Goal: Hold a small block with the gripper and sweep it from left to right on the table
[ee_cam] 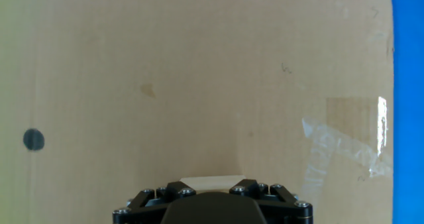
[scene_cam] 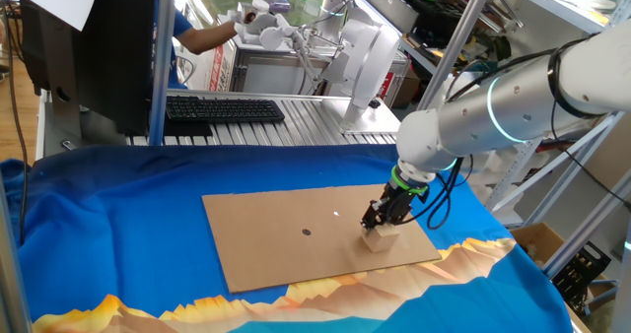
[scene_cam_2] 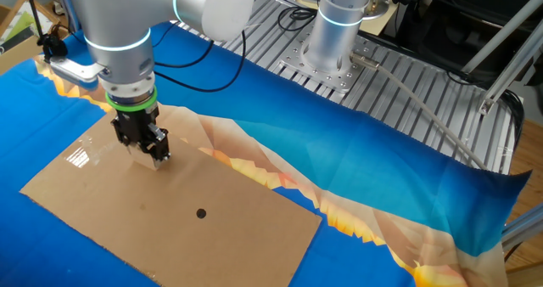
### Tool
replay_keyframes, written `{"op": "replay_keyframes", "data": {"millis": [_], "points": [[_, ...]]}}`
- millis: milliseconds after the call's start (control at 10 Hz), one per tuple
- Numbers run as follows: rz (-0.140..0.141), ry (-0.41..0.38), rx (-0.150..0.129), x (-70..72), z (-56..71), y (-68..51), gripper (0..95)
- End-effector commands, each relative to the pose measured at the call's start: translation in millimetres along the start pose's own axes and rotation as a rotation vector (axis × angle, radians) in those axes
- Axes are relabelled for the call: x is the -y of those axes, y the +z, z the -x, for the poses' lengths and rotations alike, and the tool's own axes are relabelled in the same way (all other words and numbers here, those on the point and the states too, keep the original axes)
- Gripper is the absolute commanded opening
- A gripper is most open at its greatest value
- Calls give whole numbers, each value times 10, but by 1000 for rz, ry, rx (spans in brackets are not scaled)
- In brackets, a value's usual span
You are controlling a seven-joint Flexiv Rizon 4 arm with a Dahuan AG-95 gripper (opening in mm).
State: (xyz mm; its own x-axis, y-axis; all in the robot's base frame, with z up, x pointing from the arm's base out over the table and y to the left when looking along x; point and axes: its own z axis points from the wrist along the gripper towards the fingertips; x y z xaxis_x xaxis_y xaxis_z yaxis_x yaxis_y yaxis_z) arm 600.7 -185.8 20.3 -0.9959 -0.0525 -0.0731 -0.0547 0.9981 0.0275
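The small tan wooden block rests on the brown cardboard sheet near its right end. My black gripper, with a green ring above it, is shut on the block from above. In the other fixed view the gripper stands on the cardboard and the block barely shows under the fingers. In the hand view the block peeks out as a pale strip just beyond the gripper body.
A black dot marks the cardboard's middle; it also shows in the hand view. Clear tape lies near the cardboard's right edge. Blue cloth surrounds the sheet. A keyboard lies on the grey bench behind.
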Motion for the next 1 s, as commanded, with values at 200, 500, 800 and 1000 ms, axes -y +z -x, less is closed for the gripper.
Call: {"op": "replay_keyframes", "data": {"millis": [200,500,800,1000], "points": [[-8,22,-7,-65,0,-11,0],[4,34,-6,-115,6,1,0],[-15,30,-5,-167,16,-18,0],[-9,42,-8,-216,12,-40,0]]}}
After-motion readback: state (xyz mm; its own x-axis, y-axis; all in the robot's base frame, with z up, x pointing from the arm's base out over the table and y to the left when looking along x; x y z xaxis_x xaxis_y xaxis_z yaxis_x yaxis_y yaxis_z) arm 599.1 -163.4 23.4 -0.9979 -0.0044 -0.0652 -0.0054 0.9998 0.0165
